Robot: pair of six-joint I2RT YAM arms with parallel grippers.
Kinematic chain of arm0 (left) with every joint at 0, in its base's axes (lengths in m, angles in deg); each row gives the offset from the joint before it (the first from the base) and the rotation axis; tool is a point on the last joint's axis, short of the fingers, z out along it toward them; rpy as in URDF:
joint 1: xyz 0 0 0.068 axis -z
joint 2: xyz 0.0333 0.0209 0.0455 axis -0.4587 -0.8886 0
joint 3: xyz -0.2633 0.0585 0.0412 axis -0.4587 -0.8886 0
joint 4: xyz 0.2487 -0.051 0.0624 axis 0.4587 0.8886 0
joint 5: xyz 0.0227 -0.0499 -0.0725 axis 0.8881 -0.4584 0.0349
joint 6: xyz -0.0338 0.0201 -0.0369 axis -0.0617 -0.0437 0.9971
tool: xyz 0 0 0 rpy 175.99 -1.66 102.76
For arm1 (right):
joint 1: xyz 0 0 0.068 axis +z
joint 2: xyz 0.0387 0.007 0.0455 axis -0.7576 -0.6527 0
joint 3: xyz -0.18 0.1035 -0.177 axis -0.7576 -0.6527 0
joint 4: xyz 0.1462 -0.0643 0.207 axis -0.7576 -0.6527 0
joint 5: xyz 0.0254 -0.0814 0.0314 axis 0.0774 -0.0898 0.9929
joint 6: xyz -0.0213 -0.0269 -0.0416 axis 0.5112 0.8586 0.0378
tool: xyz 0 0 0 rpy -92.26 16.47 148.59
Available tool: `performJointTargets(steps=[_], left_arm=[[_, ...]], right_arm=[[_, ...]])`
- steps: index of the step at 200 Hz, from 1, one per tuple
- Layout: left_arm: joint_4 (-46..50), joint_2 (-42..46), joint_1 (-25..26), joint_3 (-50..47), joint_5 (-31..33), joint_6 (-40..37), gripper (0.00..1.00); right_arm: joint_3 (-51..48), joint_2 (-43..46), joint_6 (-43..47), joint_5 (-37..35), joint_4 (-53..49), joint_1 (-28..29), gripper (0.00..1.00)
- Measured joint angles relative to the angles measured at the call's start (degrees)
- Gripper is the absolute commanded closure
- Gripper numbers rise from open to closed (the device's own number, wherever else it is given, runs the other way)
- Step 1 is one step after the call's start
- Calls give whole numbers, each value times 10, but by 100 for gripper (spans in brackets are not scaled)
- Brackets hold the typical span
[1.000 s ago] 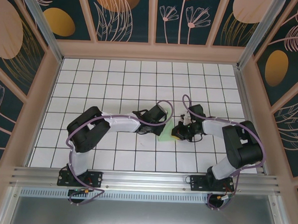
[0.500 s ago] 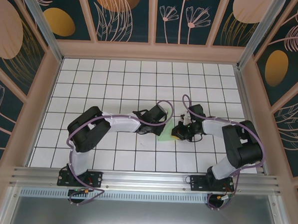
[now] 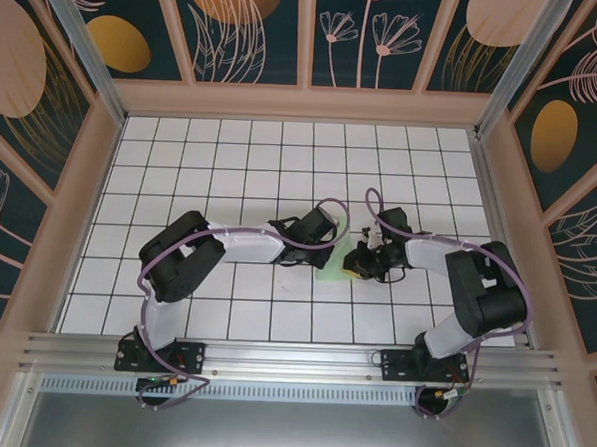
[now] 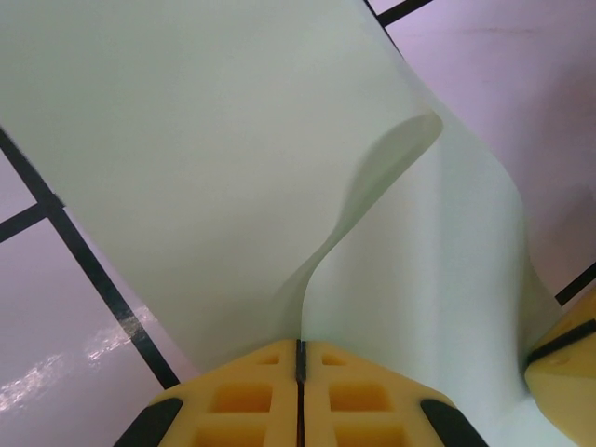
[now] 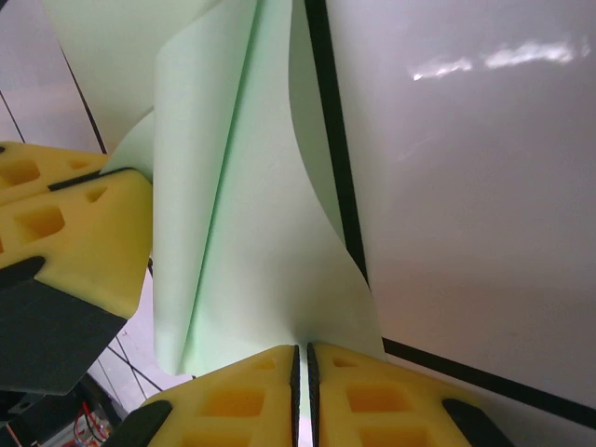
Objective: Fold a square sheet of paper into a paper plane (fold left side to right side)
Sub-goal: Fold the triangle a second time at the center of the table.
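The square sheet of paper (image 3: 327, 273), pale mint green, lies between the two arms at mid-table, mostly covered by them. My left gripper (image 4: 300, 346) is shut on one raised edge of the sheet (image 4: 186, 140), which curls up from the tiles. In the right wrist view the sheet (image 5: 251, 233) bends over itself with a long crease. The right gripper (image 5: 300, 352) is at its near edge, the pads only a hair apart. The two grippers (image 3: 327, 255) (image 3: 349, 266) nearly touch, and the left fingers (image 5: 84, 233) are close beside the paper. A paper plane is out of view.
The floor is white tiles with black grid lines (image 3: 231, 170), walled by a wooden frame (image 3: 305, 104). A metal rail (image 3: 291, 358) with the arm bases runs along the near edge. Purple cables (image 3: 379, 213) loop over both wrists.
The arms hold nearly the same pose. The left wrist has edged slightly to the right, towards the right gripper.
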Motion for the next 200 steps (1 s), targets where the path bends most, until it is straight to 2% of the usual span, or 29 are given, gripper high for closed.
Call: performJointTargets(steps=[52,95,152,200], left_arm=[[-1,0,0,0,0,0,92],[-2,-1,0,0,0,0,92],[-2,-2,-2,1,-7,0,92],[-3,-2,-3,1,-10,0,92]], right_arm=[[10,25,4,-14,-24,-30,80],[10,47,-24,5,15,-49,84],[76,-22,-66,10,64,-18,85],[86,-63,-78,3,71,-3,85]])
